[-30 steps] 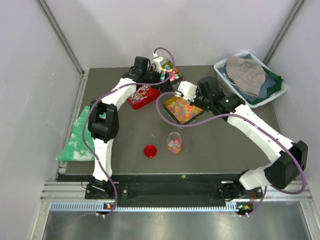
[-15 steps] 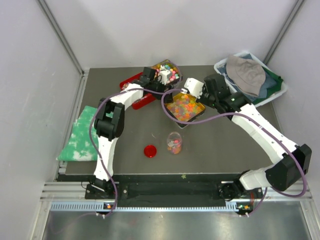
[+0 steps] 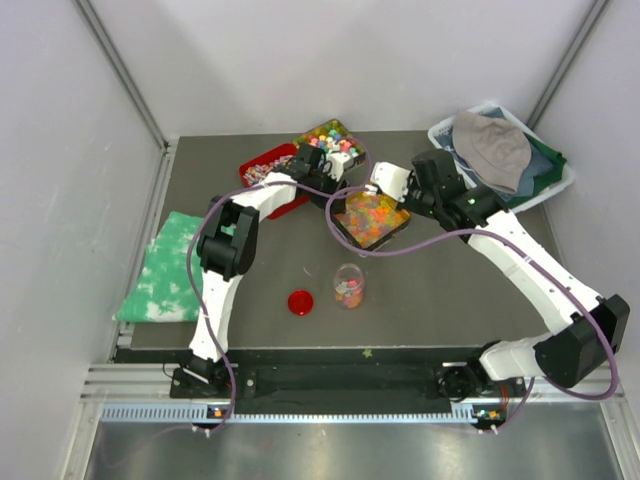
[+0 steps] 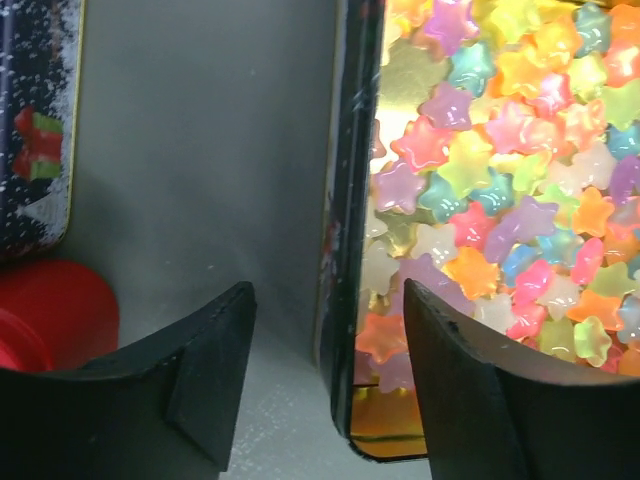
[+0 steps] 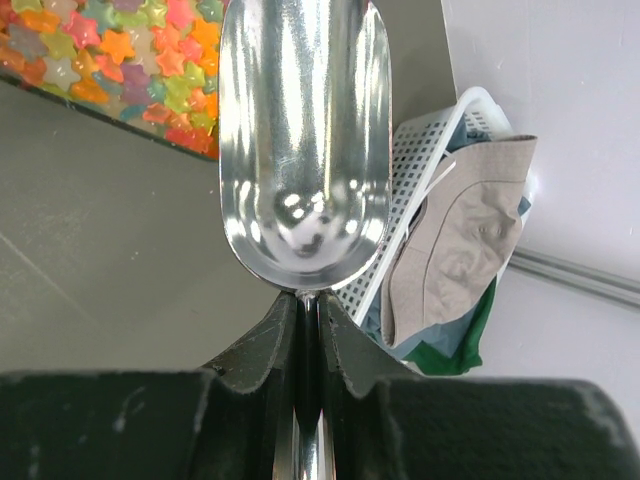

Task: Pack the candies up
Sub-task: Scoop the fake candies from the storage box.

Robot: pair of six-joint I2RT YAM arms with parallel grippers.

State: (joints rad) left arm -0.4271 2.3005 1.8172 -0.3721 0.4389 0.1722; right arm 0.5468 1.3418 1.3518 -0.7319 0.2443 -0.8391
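The candies (image 4: 500,180) are small glossy star pieces, orange, pink, yellow and green, lying in a black tin (image 3: 345,225) with a gold inside. My left gripper (image 4: 328,300) is open and straddles the tin's left wall (image 4: 345,230), one finger outside and one over the candies, neither touching it. It shows at the tin's left edge in the top view as well, left gripper (image 3: 328,192). My right gripper (image 5: 308,300) is shut on the handle of an empty metal scoop (image 5: 305,130), by the tin's far right, right gripper (image 3: 387,188). A clear jar (image 3: 348,286) holds some candies.
A red lid (image 3: 300,302) lies left of the jar. A red tin (image 3: 265,172) and a tin of pastel sweets (image 3: 330,135) sit behind. A white basket (image 3: 560,185) with a hat is at the back right, a green cloth (image 3: 165,270) at the left.
My left gripper has come down to the candy tin's left wall, and its jaws have narrowed. The right gripper with the scoop has shifted slightly back and right.
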